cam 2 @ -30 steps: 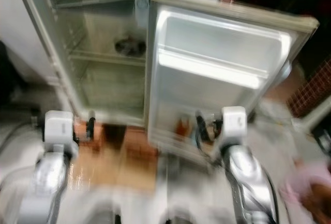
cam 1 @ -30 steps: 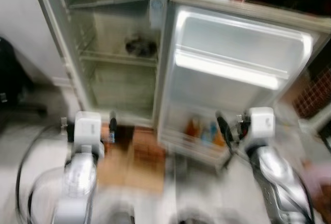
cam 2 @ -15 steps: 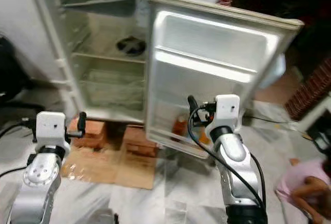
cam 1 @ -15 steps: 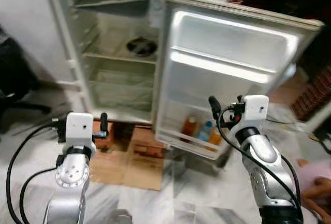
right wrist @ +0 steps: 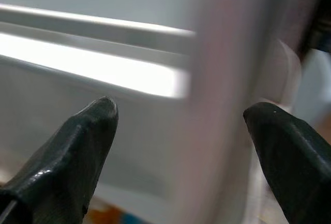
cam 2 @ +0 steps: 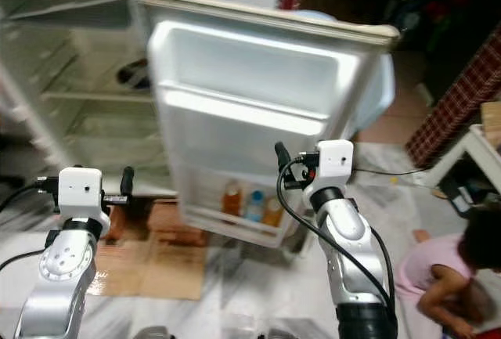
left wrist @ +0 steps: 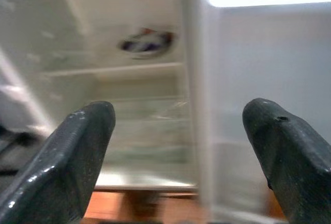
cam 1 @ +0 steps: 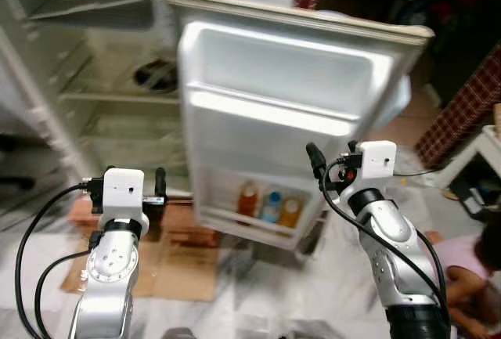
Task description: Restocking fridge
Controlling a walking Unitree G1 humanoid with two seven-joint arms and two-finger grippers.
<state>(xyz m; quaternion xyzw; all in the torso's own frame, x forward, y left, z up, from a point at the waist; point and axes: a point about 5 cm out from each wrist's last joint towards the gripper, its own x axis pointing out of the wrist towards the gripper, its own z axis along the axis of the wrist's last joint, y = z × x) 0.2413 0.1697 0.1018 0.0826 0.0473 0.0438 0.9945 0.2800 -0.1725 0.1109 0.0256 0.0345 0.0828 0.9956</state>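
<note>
The tall white fridge (cam 1: pixel 86 112) stands with its white inner-lined door (cam 1: pixel 290 112) swung wide. Inside the cabinet, see-through shelves are visible, and a dark round object (cam 1: pixel 156 74) sits at the back on the upper shelf; blur prevents identifying it. In the door's lowest rack stand three small bottles (cam 1: pixel 270 207): an orange one, a blue-capped one and another orange one, side by side. Flattened brown cardboard (cam 1: pixel 168 265) lies on the pale floor below the fridge. A person in a pink top (cam 2: pixel 438 276) crouches on the floor, well to the side of the door.

The silver right arm's gripper (right wrist: pixel 181 146) is raised just before the door's outer edge, fingers spread wide, gripping nothing. The silver left arm's gripper (left wrist: pixel 181 141) faces the cabinet's interior, fingers likewise spread and empty.
</note>
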